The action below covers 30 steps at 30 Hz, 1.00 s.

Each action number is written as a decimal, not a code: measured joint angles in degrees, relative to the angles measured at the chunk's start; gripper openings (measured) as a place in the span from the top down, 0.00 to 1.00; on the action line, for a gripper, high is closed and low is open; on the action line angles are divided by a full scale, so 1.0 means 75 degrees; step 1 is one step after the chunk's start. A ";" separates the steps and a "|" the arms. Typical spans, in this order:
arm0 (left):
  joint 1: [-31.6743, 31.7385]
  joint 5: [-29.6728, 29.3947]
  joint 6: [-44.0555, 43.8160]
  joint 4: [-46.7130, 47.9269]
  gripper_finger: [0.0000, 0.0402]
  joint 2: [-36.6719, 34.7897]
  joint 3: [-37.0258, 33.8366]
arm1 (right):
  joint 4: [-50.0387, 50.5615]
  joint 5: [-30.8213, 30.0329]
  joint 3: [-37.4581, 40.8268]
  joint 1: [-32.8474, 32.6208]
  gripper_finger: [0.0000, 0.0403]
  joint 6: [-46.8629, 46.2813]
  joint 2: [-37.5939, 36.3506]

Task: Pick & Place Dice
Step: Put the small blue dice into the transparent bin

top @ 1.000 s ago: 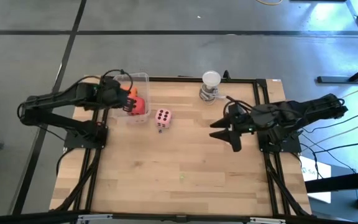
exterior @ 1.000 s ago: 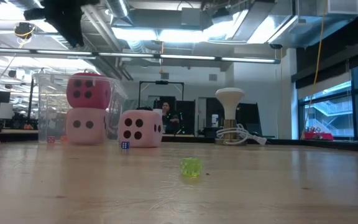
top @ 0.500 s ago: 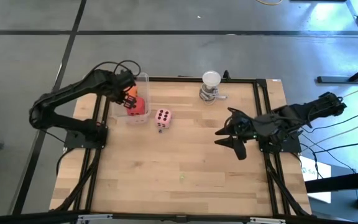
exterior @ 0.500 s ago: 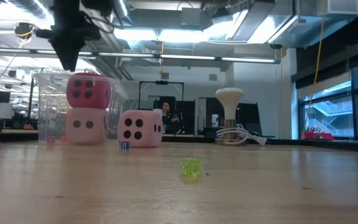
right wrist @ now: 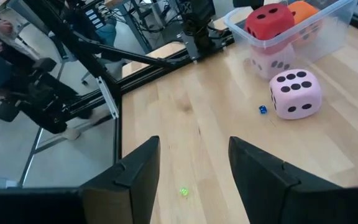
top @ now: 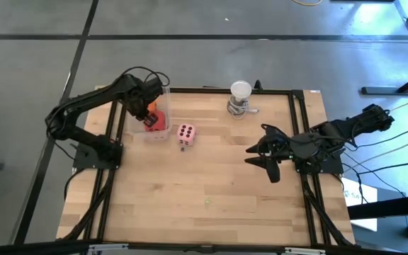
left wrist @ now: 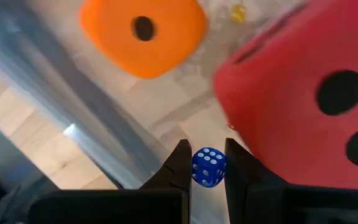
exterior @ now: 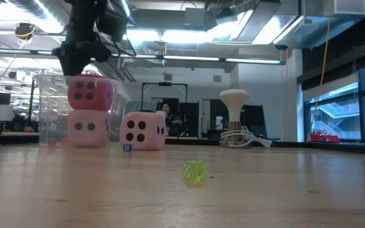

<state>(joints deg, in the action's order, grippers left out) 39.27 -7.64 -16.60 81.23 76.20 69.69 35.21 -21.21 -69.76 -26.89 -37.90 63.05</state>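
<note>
No legible text, labels, brands or nos. anywhere in view.

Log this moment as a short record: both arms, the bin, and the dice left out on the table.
left pincer: over the clear bin, shut on small blue die
right pincer: open, waiting over the table's right side
bin contents: red die stacked on pale pink die; orange die beside them
on table: second pale pink die just outside the bin; small green die farther out
</note>
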 joint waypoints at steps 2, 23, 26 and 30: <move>0.0000 0.0199 0.0308 0.0016 0.93 0.0107 0.0000 | 0.0000 0.0000 0.0000 0.0000 0.53 0.0040 0.0000; -0.0029 -0.0484 0.1726 0.0896 0.54 0.0595 0.0003 | 0.0235 -0.0058 0.0000 0.0000 0.53 0.0150 0.0021; -0.0029 -0.0505 0.1833 0.0895 0.52 0.0595 0.0003 | 0.0245 -0.0093 0.0000 0.0000 0.53 0.0168 0.0074; -0.0029 -0.0581 0.1462 0.0917 0.51 0.0595 0.0093 | 0.0252 -0.0091 0.0000 0.0000 0.53 0.0142 0.0163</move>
<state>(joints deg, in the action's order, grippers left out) 39.05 -11.99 -5.64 88.11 80.66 70.39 37.09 -21.90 -69.76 -26.89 -36.83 64.27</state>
